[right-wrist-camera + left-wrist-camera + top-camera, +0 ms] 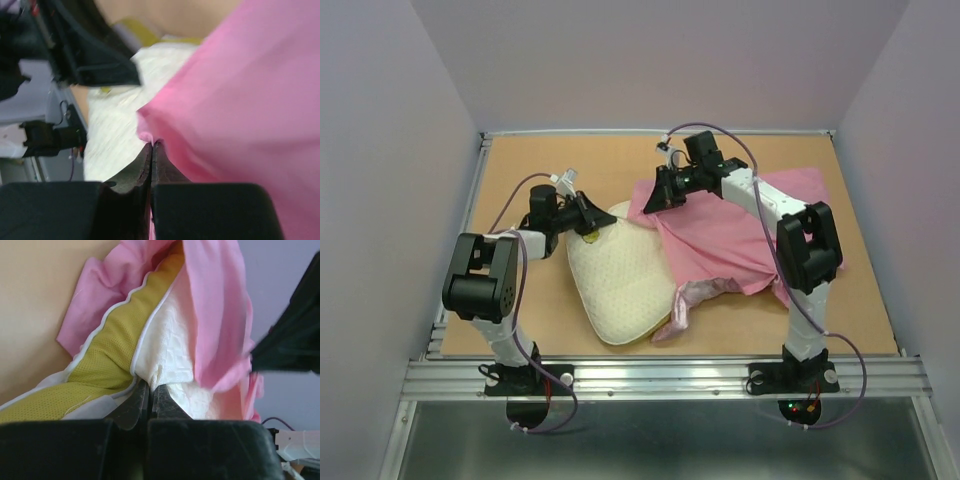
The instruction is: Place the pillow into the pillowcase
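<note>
Pillow (620, 285) lies on the bench (520, 180), its far end under the pillowcase (740, 235) edge. Left gripper (149, 390) pinches the pillow's far corner seam; right gripper (152, 149) pinches pillowcase cloth just beside it. Both probably soft and light (satin may slip).

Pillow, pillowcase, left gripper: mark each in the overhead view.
pillow (618, 280), top view, middle of its dimpled cream face.
pillowcase (725, 235), top view, middle of the plain pink cloth.
left gripper (594, 230), top view, fingertips at the pillow's far corner.
</note>
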